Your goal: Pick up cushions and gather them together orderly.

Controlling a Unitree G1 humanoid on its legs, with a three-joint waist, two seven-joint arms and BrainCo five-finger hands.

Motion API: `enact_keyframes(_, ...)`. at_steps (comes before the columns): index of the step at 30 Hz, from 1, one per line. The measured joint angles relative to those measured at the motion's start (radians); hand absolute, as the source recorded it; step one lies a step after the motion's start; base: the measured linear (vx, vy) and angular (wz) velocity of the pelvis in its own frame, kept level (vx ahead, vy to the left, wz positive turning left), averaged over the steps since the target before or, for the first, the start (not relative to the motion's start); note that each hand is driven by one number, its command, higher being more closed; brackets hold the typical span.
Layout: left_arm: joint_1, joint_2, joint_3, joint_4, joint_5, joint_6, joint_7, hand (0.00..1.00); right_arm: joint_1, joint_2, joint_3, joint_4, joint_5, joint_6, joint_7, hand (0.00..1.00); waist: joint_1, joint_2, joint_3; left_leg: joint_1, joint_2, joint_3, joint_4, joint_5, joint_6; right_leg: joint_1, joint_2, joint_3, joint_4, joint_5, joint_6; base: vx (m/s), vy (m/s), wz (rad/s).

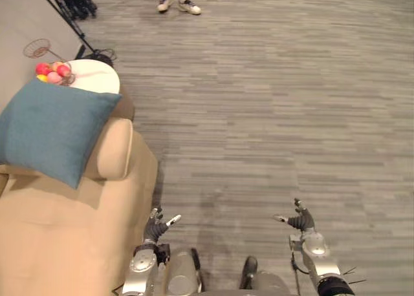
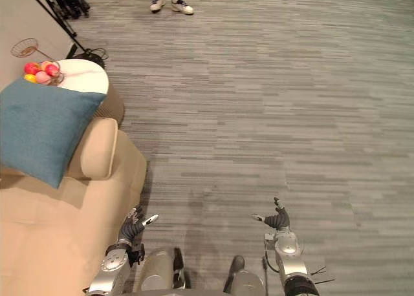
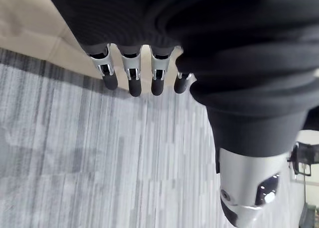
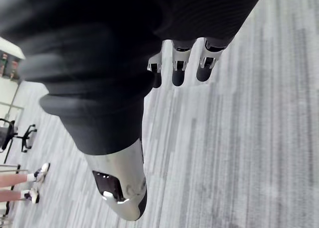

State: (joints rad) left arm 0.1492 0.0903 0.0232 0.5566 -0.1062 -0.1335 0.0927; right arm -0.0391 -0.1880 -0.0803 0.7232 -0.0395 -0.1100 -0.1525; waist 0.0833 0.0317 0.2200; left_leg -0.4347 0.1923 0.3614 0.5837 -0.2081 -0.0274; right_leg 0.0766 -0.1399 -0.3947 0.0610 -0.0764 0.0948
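Nearest, the robot's left hand (image 1: 155, 228) is seen low on the left, just beside the front edge of a beige upholstered sofa (image 1: 58, 244). Its fingers (image 3: 133, 82) are loosely spread and slightly bent above the grey striped carpet floor (image 1: 272, 102), and nothing is held. The right hand (image 1: 301, 220) is seen well apart from it on the right, over bare carpet. Its fingers (image 4: 178, 72) hang relaxed in a row, the thumb is stuck out sideways, and nothing is gripped.

Farther on the left, a square teal-blue fabric cushion (image 1: 52, 131) is propped at a tilt on the far end of the sofa, over its rolled arm. Just beyond the cushion, a round white side table (image 1: 100, 81) is found. A wire basket of red, pink and yellow fruit (image 1: 54, 72) stands on its left edge, and a second wire basket (image 1: 37, 48) is seen just behind that.

At the far edge, a person's white shoes (image 1: 180, 5) are planted on the carpet, and a black stand (image 1: 72, 8) is seen at the far left.
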Motion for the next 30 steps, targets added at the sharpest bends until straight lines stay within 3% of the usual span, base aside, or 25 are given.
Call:
enact_keyframes(1,0.01,-0.012,0.009,0.008,0.0,0.002,-0.001,0.0,0.003,-0.015,0.0,0.004,0.0,0.0,0.0,0.0,0.009,0.035,-0.006,-0.012,0.007,0.043,-0.142,0.11,0.027,0.039,0.015,-0.026,-0.012,-0.033,0.045,0.66,0.201,0.38)
enact_keyframes(2,-0.001,-0.014,0.031,0.031,0.001,0.013,0.0,0.0,0.005,-0.007,0.002,0.048,0.0,0.009,-0.005,0.0,0.016,0.016,-0.002,0.024,-0.033,0.08,-0.167,0.157,0.113,0.083,-0.014,-0.045,-0.013,-0.055,0.056,0.66,0.201,0.57)
enact_keyframes(3,-0.001,-0.015,0.045,0.029,0.001,0.014,0.0,0.0,0.009,0.001,0.004,0.055,0.0,0.012,0.0,0.0,0.014,-0.001,-0.011,0.018,-0.059,0.089,-0.165,0.158,0.116,0.085,-0.029,-0.054,-0.017,-0.046,0.056,0.65,0.162,1.02)
enact_keyframes(5,0.014,-0.019,0.112,0.022,0.002,0.016,0.001,0.0,0.0,0.015,0.005,0.072,-0.001,0.011,0.0,0.0,0.023,-0.012,-0.02,0.0,-0.036,0.171,-0.024,0.05,0.248,0.159,-0.027,-0.088,-0.028,0.014,0.088,0.6,0.162,0.93)
enact_keyframes(6,0.023,-0.023,0.125,0.022,0.003,0.016,0.002,0.0,-0.003,0.015,0.005,0.076,-0.001,0.011,0.0,0.0,0.032,-0.016,-0.026,0.013,-0.038,0.17,-0.005,0.012,0.247,0.171,-0.033,-0.089,-0.003,0.012,0.092,0.71,0.298,0.66)
enact_keyframes(7,0.05,-0.032,0.138,0.028,0.004,0.017,0.002,0.0,-0.008,0.005,0.002,0.088,-0.003,0.009,0.0,0.0,0.047,-0.017,-0.033,0.063,-0.054,0.151,0.008,-0.072,0.221,0.155,-0.07,-0.076,0.166,0.001,0.129,0.58,0.287,0.76)
enact_keyframes(8,0.067,-0.032,0.137,0.046,0.004,0.019,0.001,0.0,-0.007,0.002,0.001,0.088,-0.003,0.008,0.0,0.0,0.042,-0.023,-0.038,0.106,-0.092,0.116,-0.016,-0.1,0.207,0.106,-0.124,-0.055,0.371,0.023,0.155,0.56,0.291,0.92)
enact_keyframes(9,0.073,-0.03,0.136,0.056,0.003,0.02,0.002,0.0,-0.005,0.003,0.001,0.087,-0.004,0.007,0.0,0.0,0.036,-0.03,-0.042,0.129,-0.12,0.092,-0.034,-0.106,0.206,0.063,-0.155,-0.027,0.504,0.052,0.149,0.42,0.192,1.4)
enact_keyframes(10,0.069,-0.026,0.136,0.079,0.003,0.026,0.003,0.0,0.006,0.002,0.0,0.088,-0.011,0.007,0.002,0.0,0.02,-0.039,-0.047,0.182,-0.176,0.027,-0.077,-0.11,0.207,-0.046,-0.177,0.055,0.767,0.017,0.115,0.53,0.145,1.54)
enact_keyframes(11,0.072,-0.027,0.136,0.08,0.003,0.029,0.005,0.0,0.011,0.004,0.001,0.09,-0.011,0.007,0.003,0.0,0.01,-0.037,-0.046,0.23,-0.201,-0.014,-0.112,-0.11,0.207,-0.108,-0.164,0.1,0.87,-0.039,0.09,0.73,0.104,1.93)
enact_keyframes(12,0.077,-0.027,0.131,0.08,0.003,0.028,0.014,0.0,0.028,0.01,0.004,0.087,-0.011,0.005,0.003,0.0,0.008,-0.031,-0.046,0.313,-0.228,-0.087,-0.161,-0.11,0.207,-0.195,-0.132,0.13,0.915,-0.118,0.031,0.61,0.028,1.48)
enact_keyframes(14,0.071,-0.027,0.121,0.08,0.002,0.028,0.02,0.0,0.039,0.011,0.005,0.083,-0.011,0.005,0.004,0.0,0.004,-0.024,-0.048,0.357,-0.239,-0.144,-0.185,-0.11,0.207,-0.26,-0.105,0.142,0.895,-0.157,-0.001,0.42,-0.023,1.31)
enact_keyframes(15,0.06,-0.025,0.101,0.076,0.002,0.027,0.022,0.0,0.053,0.011,0.004,0.065,-0.011,0.006,0.004,0.0,-0.014,-0.014,-0.052,0.389,-0.248,-0.231,-0.197,-0.11,0.207,-0.337,-0.073,0.169,0.829,-0.191,-0.015,0.44,-0.096,1.73)
enact_keyframes(17,0.026,-0.031,0.075,0.066,-0.001,0.026,0.022,0.0,0.106,0.016,0.0,-0.004,-0.01,0.009,0.004,0.0,-0.042,0.0,-0.051,0.436,-0.257,-0.394,-0.196,-0.11,0.206,-0.443,0.0,0.305,0.622,-0.192,0.007,0.51,-0.145,2.26)
enact_keyframes(18,0.024,-0.032,0.067,0.061,-0.002,0.026,0.022,0.0,0.115,0.019,0.0,-0.017,-0.01,0.009,0.004,0.0,-0.046,-0.001,-0.052,0.443,-0.259,-0.425,-0.193,-0.111,0.205,-0.453,0.007,0.329,0.584,-0.187,0.015,0.38,-0.14,2.23)
enact_keyframes(19,0.023,-0.033,0.059,0.049,-0.002,0.024,0.023,0.0,0.138,0.027,-0.001,-0.052,-0.009,0.008,0.003,0.0,-0.049,-0.001,-0.053,0.461,-0.26,-0.494,-0.179,-0.121,0.185,-0.473,0.024,0.39,0.49,-0.16,0.043,0.46,-0.267,2.05)
enact_keyframes(21,0.021,-0.032,0.047,0.029,-0.002,0.014,0.023,0.0,0.163,0.035,-0.001,-0.089,-0.009,0.008,0.003,0.0,-0.053,-0.023,-0.063,0.48,-0.264,-0.587,-0.158,-0.164,0.113,-0.485,0.027,0.454,0.325,-0.063,0.065,0.51,-0.375,2.21)
enact_keyframes(22,0.022,-0.032,0.047,0.031,-0.001,0.014,0.022,0.0,0.182,0.04,-0.006,-0.095,-0.009,0.009,0.002,0.0,-0.068,-0.037,-0.079,0.49,-0.27,-0.64,-0.147,-0.198,0.083,-0.481,0.022,0.471,0.341,0.061,0.044,0.45,-0.384,1.86)
enact_keyframes(23,0.025,-0.061,0.046,0.031,-0.001,0.016,0.021,0.0,0.183,0.036,-0.015,-0.098,-0.009,0.012,0.003,0.0,-0.049,0.001,-0.098,0.496,-0.221,-0.676,-0.158,-0.197,0.057,-0.479,0.035,0.425,0.386,0.013,0.016,0.44,-0.362,1.57)
enact_keyframes(24,0.031,-0.068,0.046,0.03,-0.001,0.015,0.021,0.0,0.18,0.036,-0.026,-0.11,-0.009,0.011,0.003,0.0,-0.036,0.013,-0.104,0.495,-0.201,-0.684,-0.162,-0.188,0.042,-0.479,0.033,0.399,0.394,0.004,0.004,0.39,-0.324,0.85)
enact_keyframes(25,0.035,-0.075,0.047,0.034,-0.001,0.015,0.021,0.0,0.17,0.034,-0.033,-0.128,-0.009,0.007,0.004,0.0,-0.037,0.028,-0.106,0.483,-0.172,-0.679,-0.163,-0.162,-0.002,-0.464,0.032,0.353,0.392,-0.008,-0.012,0.35,-0.316,0.97)
enact_keyframes(26,0.029,-0.082,0.048,0.034,-0.001,0.016,0.021,0.0,0.165,0.047,-0.044,-0.136,-0.009,0.005,0.004,0.0,-0.04,0.032,-0.107,0.471,-0.137,-0.618,-0.154,-0.107,-0.07,-0.424,0.03,0.294,0.37,-0.015,-0.028,0.41,-0.364,1.27)
enact_keyframes(28,0.023,-0.09,0.048,0.034,-0.001,0.016,0.018,0.0,0.175,0.065,-0.046,-0.136,-0.001,0.005,0.003,0.0,-0.043,0.019,-0.103,0.421,-0.074,-0.453,-0.069,-0.031,-0.075,-0.327,0.031,0.221,0.295,-0.02,-0.048,0.33,-0.288,1.08)
enact_keyframes(29,0.021,-0.089,0.048,0.033,-0.001,0.016,0.018,0.0,0.177,0.075,-0.046,-0.135,0.0,0.005,0.003,0.0,-0.042,0.007,-0.1,0.408,-0.05,-0.402,-0.046,-0.022,-0.072,-0.302,0.029,0.21,0.272,-0.02,-0.054,0.19,-0.162,0.79)
enact_keyframes(30,0.019,-0.087,0.047,0.034,-0.001,0.015,0.017,0.0,0.174,0.085,-0.051,-0.13,0.003,0.002,0.002,0.0,-0.044,0.008,-0.107,0.393,-0.005,-0.271,-0.035,-0.04,-0.053,-0.258,0.027,0.179,0.222,-0.012,-0.066,0.17,-0.102,0.83)
